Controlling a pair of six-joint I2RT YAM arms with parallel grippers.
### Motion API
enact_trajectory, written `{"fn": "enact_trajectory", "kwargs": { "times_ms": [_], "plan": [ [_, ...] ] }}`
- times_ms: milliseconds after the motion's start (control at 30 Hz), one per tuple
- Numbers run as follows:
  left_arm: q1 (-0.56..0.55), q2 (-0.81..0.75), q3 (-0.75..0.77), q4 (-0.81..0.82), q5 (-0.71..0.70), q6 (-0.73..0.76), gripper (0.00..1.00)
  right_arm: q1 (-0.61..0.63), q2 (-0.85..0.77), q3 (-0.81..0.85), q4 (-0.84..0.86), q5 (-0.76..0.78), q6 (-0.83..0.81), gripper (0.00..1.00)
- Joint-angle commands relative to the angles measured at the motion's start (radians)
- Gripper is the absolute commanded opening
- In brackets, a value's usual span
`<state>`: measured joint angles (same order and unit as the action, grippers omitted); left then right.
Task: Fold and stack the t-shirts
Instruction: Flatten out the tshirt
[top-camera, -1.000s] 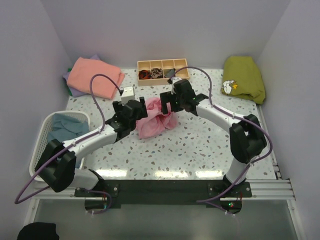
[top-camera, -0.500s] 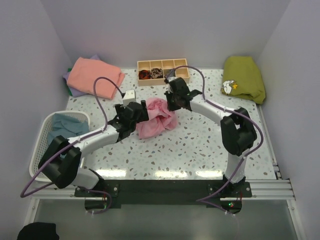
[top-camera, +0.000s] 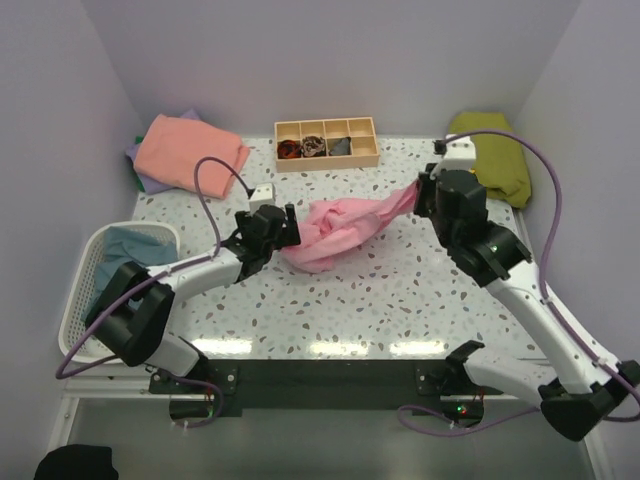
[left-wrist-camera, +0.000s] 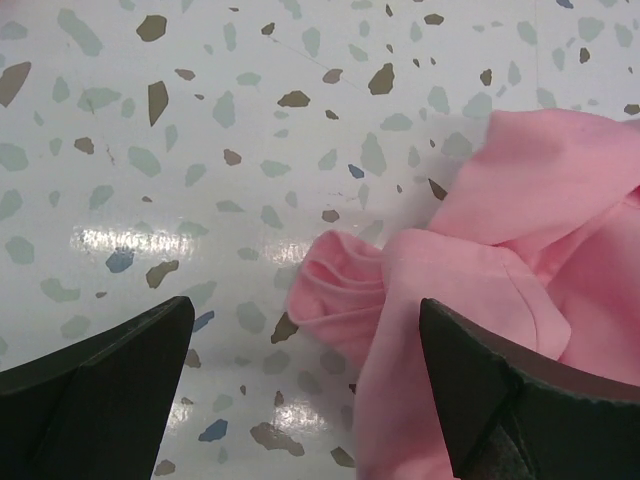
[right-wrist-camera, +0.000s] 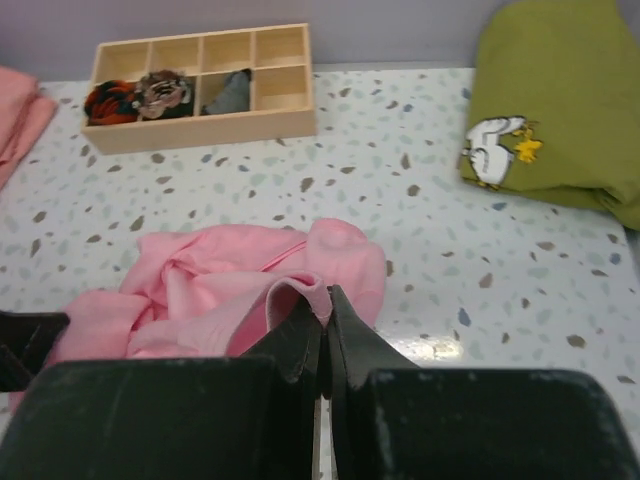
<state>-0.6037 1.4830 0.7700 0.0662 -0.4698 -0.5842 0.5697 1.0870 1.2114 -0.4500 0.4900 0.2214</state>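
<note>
A crumpled pink t-shirt lies mid-table, one end drawn out to the right. My right gripper is shut on that end; in the right wrist view its jaws pinch a fold of the pink cloth. At the shirt's left edge my left gripper is open. The left wrist view shows it low over the table, straddling a rolled bit of the pink shirt. A folded salmon shirt rests on a lavender one at the back left. A teal one lies in the basket.
A white basket stands at the left edge. A compartmented wooden tray with small dark items sits at the back centre. An olive-green folded shirt with a cartoon print lies at the back right. Walls close in three sides.
My right gripper shut on the pink shirt's edge and pulled it right, stretching the cloth out. The left gripper stayed open and shifted slightly along the shirt's left side.
</note>
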Motion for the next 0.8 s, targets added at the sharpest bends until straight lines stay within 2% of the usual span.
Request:
{"fn": "enact_trajectory", "kwargs": {
  "times_ms": [0,67,167,333,467,533,567,600,633,667,767],
  "plan": [
    [0.005,0.042,0.023,0.066,0.049,-0.019,1.0,-0.005,-0.035,-0.128,-0.136,0.243,0.07,0.0],
    [0.005,0.068,0.034,0.073,0.065,-0.017,1.0,-0.004,-0.085,-0.144,-0.139,0.262,0.091,0.0],
    [0.004,0.106,0.061,0.083,0.105,-0.008,1.0,-0.005,-0.114,-0.147,-0.159,0.202,0.084,0.0],
    [0.004,0.183,0.168,0.09,0.207,0.044,1.0,-0.005,-0.098,-0.139,-0.202,0.104,0.085,0.0],
    [-0.005,0.267,0.239,0.089,0.284,0.046,1.0,-0.005,-0.082,-0.159,-0.193,0.084,0.084,0.0],
    [-0.011,0.281,0.238,0.138,0.382,0.063,0.73,-0.005,-0.073,-0.156,-0.202,0.09,0.085,0.0],
    [-0.014,0.29,0.236,0.144,0.411,0.06,0.39,-0.005,-0.073,-0.153,-0.205,0.099,0.085,0.0],
    [-0.018,0.293,0.238,0.145,0.452,0.05,0.2,-0.005,-0.076,-0.153,-0.205,0.105,0.085,0.0],
    [-0.028,0.295,0.235,0.147,0.464,0.05,0.07,-0.005,-0.084,-0.156,-0.199,0.108,0.081,0.0],
    [-0.034,0.296,0.235,0.147,0.491,0.053,0.0,-0.005,-0.088,-0.162,-0.197,0.114,0.081,0.0],
    [-0.057,0.295,0.238,0.123,0.537,0.07,0.0,-0.005,-0.108,-0.179,-0.181,0.119,0.078,0.0]
  ]
}}
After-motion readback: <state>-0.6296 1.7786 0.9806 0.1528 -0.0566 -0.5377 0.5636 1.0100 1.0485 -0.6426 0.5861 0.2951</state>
